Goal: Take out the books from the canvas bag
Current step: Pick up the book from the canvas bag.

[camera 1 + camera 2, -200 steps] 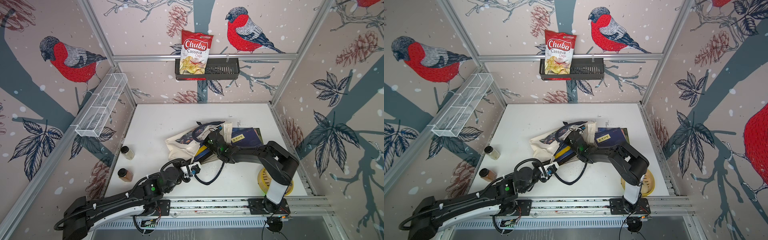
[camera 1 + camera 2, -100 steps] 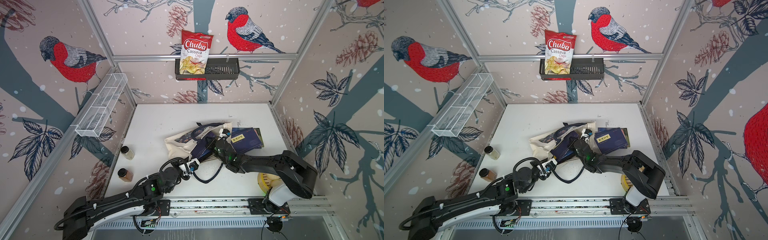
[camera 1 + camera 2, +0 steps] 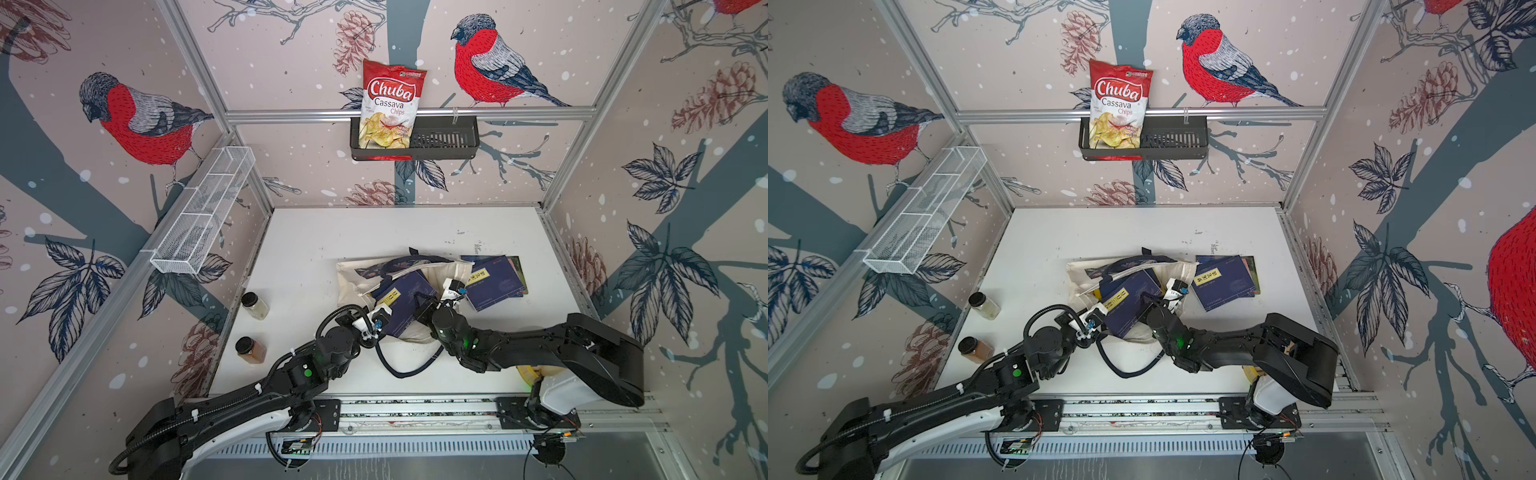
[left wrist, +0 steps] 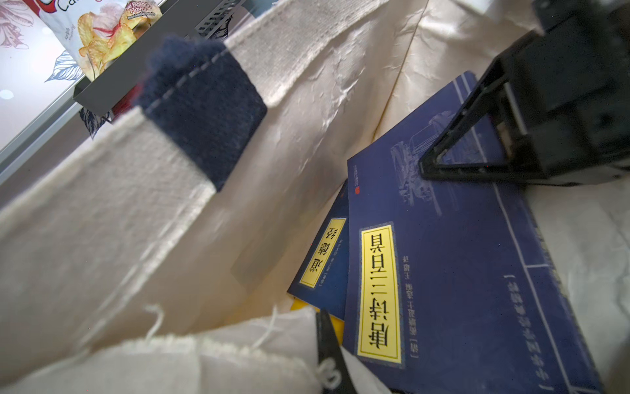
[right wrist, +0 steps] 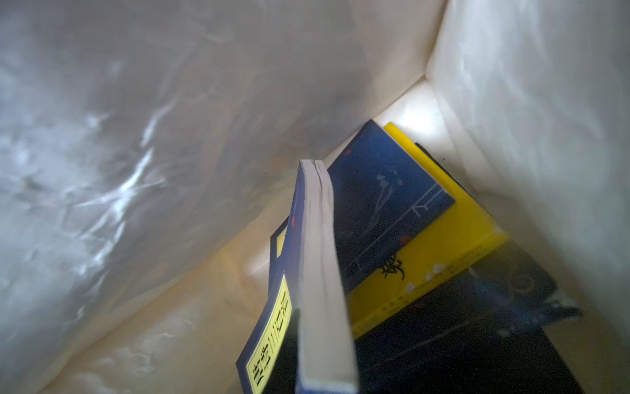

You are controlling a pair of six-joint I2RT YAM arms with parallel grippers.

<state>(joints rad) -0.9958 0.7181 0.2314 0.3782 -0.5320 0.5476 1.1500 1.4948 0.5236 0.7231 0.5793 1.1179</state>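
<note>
While the canvas bag [image 3: 353,282] lies slumped on the tabletop [image 3: 332,232] with its mouth on the side toward the arms, its near rim is pinched in the clenched left tool [image 3: 381,316], so the opening is propped. And the top book [image 3: 405,299] is caught: it is grasped by the right tool [image 3: 420,300], jaws shut down on the thin page block, with one finger [image 4: 477,172] laid flat on the navy cover.

Now the relation that counts. The top book is lodged partly inside the bag, and in the right wrist view its long axis is seen running straight away from the right tool into the bag's depths. A withdrawal along that same line, back out through the mouth, is what seems called for. A sideways drag would likely be fouled by the bag's wall. The right arm is the one on the book, and the left is needed only as an anchor.

Deeper in the bag, a second navy book [image 4: 324,259] and a yellow book [image 5: 443,238] are left lying. The books outside [image 3: 494,282] are stacked just beside the bag, on the right arm's side.
</note>
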